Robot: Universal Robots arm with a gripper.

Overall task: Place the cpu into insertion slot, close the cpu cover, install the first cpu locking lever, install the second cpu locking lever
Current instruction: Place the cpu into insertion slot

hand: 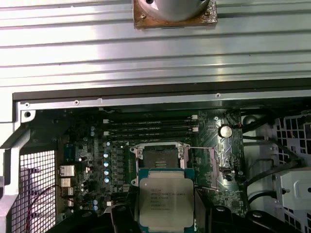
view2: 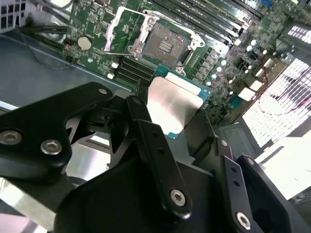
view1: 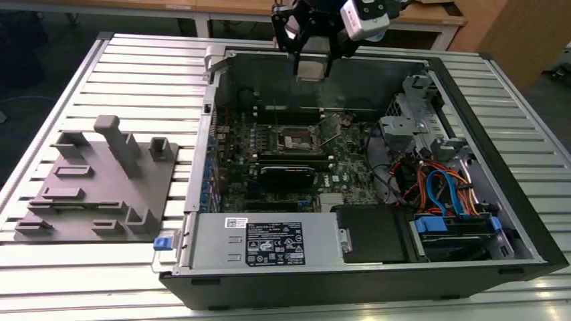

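Cpu (hand: 166, 201) clamped in the gripper (view1: 309, 67), held clear of the uncovered insertion slot (hand: 160, 156)

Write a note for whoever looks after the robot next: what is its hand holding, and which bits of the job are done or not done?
The hand is shut on the cpu and holds it in the air over the open computer case.
The insertion slot is empty, and the cpu is apart from it.
The cpu cover is swung open beside the slot.
Done: the cpu is picked up.
Left: put the cpu in the slot, close the cover, then do both lever steps.
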